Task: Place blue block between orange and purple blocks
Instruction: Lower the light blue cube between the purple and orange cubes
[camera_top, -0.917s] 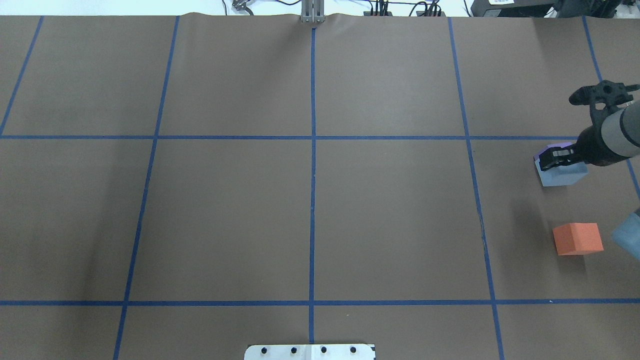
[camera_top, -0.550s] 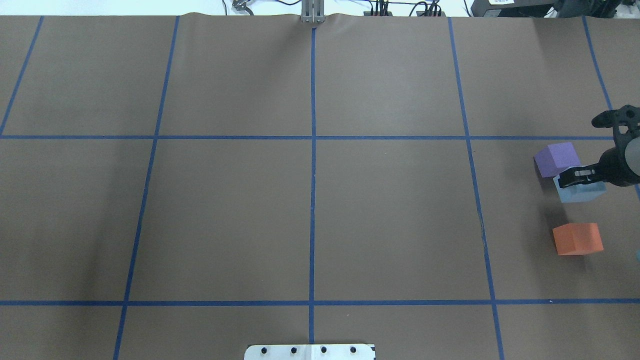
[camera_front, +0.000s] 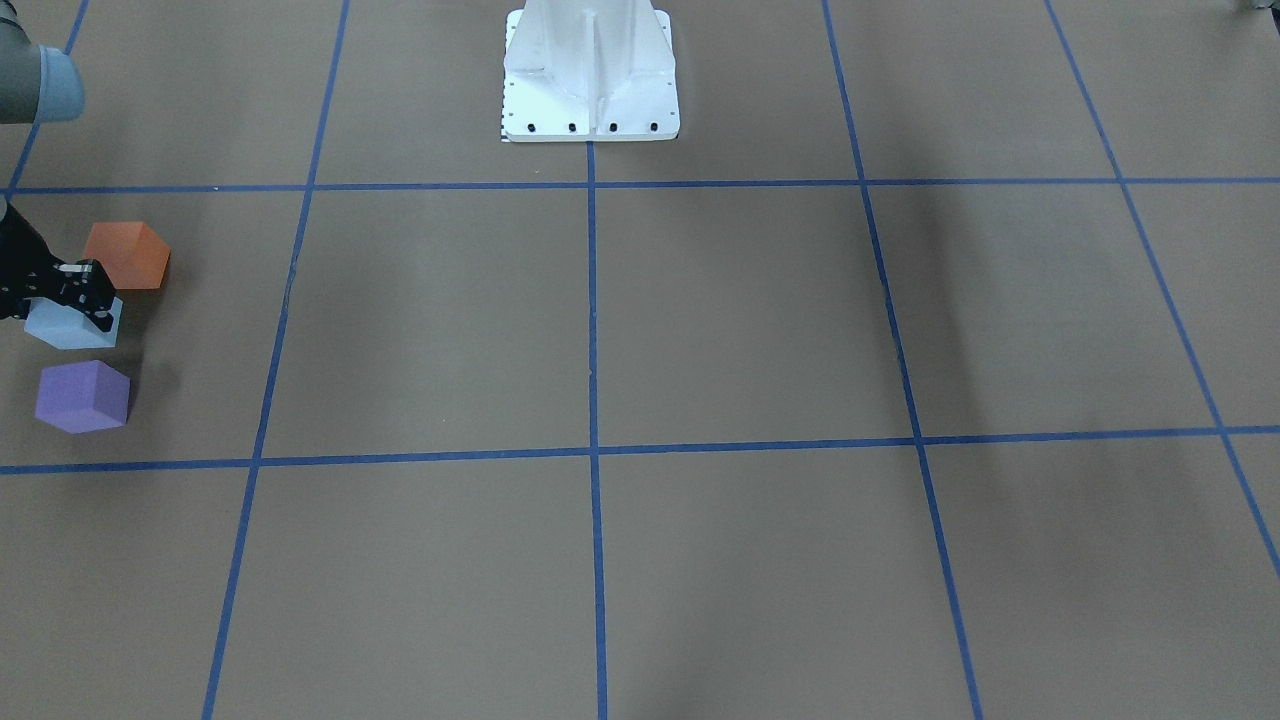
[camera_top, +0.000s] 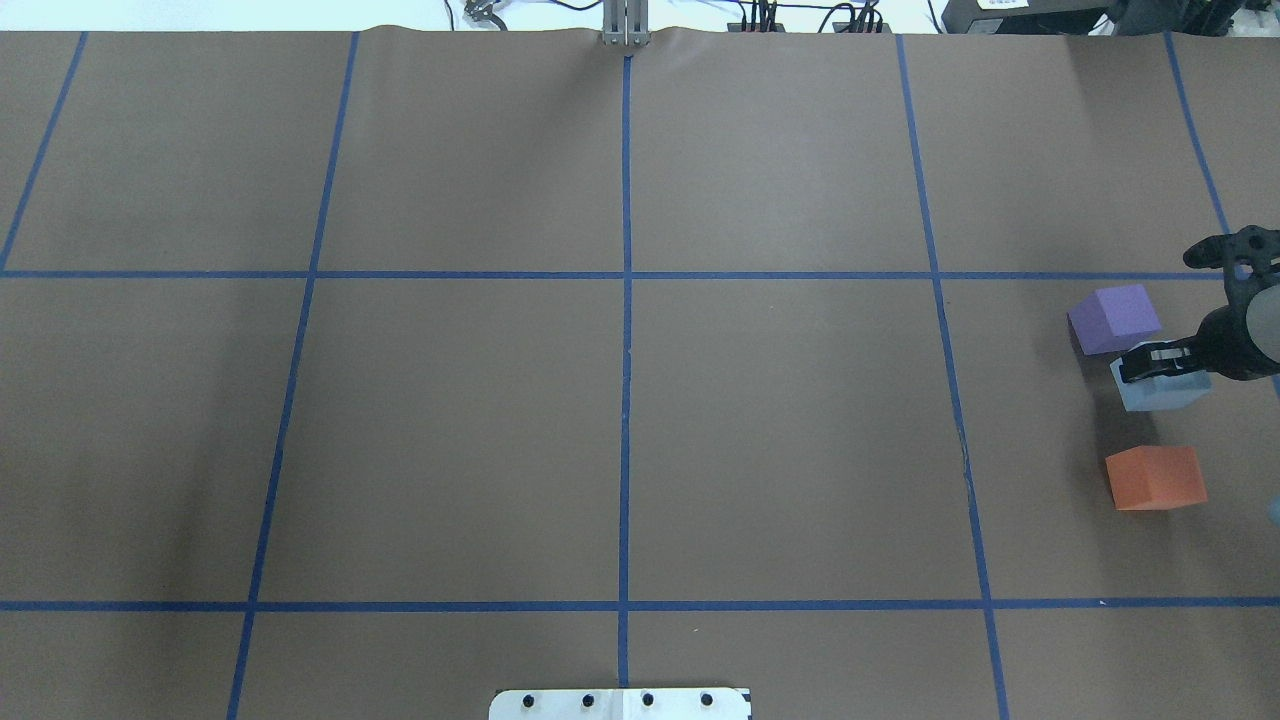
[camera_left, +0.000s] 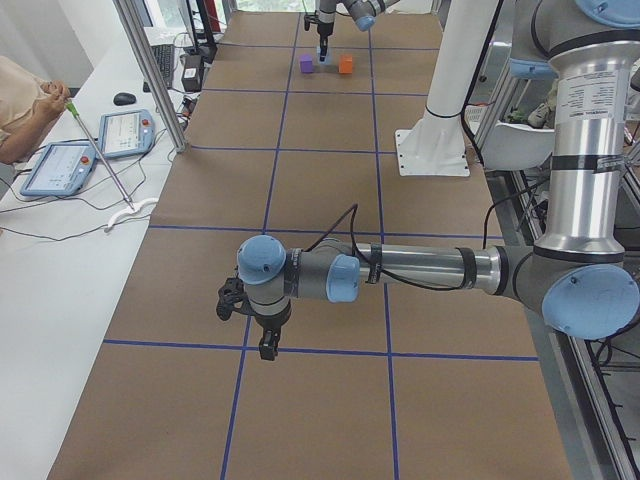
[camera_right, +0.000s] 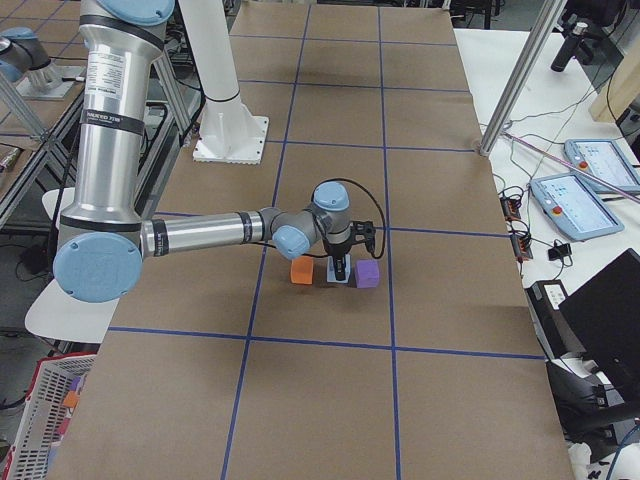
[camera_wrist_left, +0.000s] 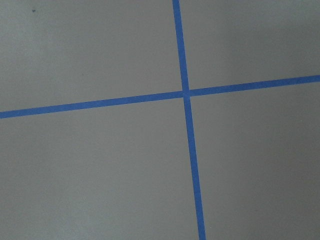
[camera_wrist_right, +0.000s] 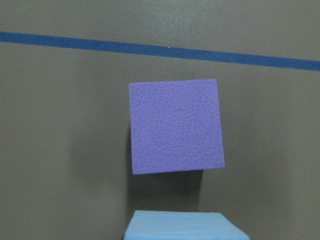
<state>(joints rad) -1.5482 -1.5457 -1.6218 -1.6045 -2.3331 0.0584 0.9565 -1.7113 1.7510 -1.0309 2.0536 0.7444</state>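
Observation:
The blue block (camera_top: 1160, 390) sits in a row between the purple block (camera_top: 1115, 318) and the orange block (camera_top: 1155, 477) at the table's right edge. My right gripper (camera_top: 1150, 363) is shut on the blue block from above. The front view shows the same row: orange block (camera_front: 128, 255), blue block (camera_front: 70, 325), purple block (camera_front: 83, 396), with the right gripper (camera_front: 88, 290) on the blue one. The right wrist view shows the purple block (camera_wrist_right: 175, 125) and the blue block's top (camera_wrist_right: 185, 226). My left gripper (camera_left: 255, 328) shows only in the left side view; it is open.
The white robot base plate (camera_front: 590, 80) stands at the table's middle on the robot's side. Blue tape lines (camera_top: 625, 300) divide the brown table cover. An operator's arm (camera_left: 25, 120) and two tablets (camera_left: 125, 132) are at a side desk.
My right gripper carried the blue block from above the purple block toward the robot's side, into the gap between purple and orange. The purple block is now uncovered.

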